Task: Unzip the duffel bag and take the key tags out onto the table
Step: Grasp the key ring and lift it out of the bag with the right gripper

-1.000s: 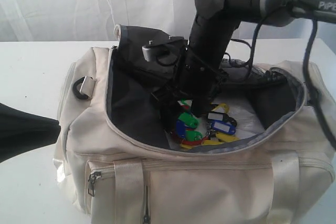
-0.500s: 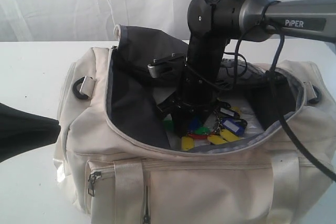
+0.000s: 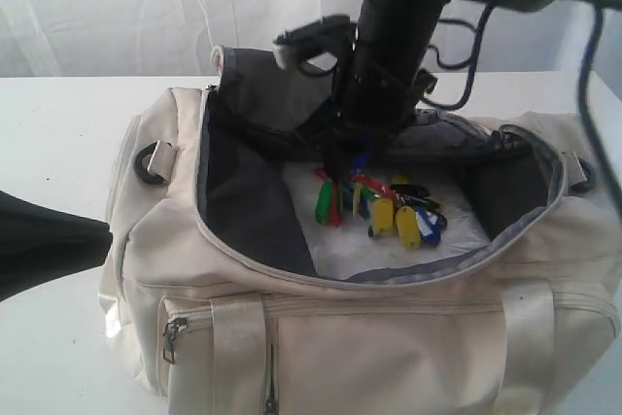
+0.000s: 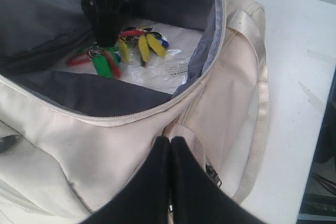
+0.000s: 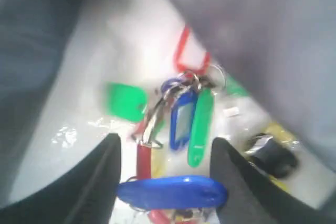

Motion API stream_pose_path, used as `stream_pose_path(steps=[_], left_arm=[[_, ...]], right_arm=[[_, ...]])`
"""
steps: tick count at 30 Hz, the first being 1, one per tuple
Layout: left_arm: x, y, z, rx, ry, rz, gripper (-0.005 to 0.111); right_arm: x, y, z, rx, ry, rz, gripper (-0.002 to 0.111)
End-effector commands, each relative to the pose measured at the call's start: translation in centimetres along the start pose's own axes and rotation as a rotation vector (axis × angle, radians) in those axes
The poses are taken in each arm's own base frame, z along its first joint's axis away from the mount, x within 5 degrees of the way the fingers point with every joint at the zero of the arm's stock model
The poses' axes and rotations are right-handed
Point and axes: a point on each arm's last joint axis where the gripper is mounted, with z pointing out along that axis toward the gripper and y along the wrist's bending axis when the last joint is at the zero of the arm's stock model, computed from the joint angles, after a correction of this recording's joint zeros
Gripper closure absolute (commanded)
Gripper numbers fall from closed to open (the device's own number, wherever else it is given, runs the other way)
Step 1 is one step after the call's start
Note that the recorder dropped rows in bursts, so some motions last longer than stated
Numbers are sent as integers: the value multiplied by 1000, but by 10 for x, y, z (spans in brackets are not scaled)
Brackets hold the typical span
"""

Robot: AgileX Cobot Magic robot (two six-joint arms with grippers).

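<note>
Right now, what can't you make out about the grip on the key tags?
Exterior view: the fingertips of the right end effector, hidden by its own body and the hanging key tags.
Right wrist view: which tag or ring is pinched; blur smears the bunch.
Left wrist view: the bunch's top, behind the dark arm.

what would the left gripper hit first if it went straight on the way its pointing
The duffel bag: the left gripper points at its cream outer wall just below the open zip rim. Depth is unclear, but it looks close.
</note>
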Motion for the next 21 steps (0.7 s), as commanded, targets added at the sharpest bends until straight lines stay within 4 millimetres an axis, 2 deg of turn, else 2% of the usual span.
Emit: stream_pose_path(steps=[1, 8, 21], left_arm=[[0, -3, -1, 16, -12, -20, 107], [0, -3, -1, 16, -12, -20, 107], [0, -3, -1, 16, -12, -20, 107]], right_arm=[[3, 3, -56, 39, -156, -1, 108], [21, 6, -112, 108, -286, -22, 108], [64, 7, -188, 258, -431, -11, 108]])
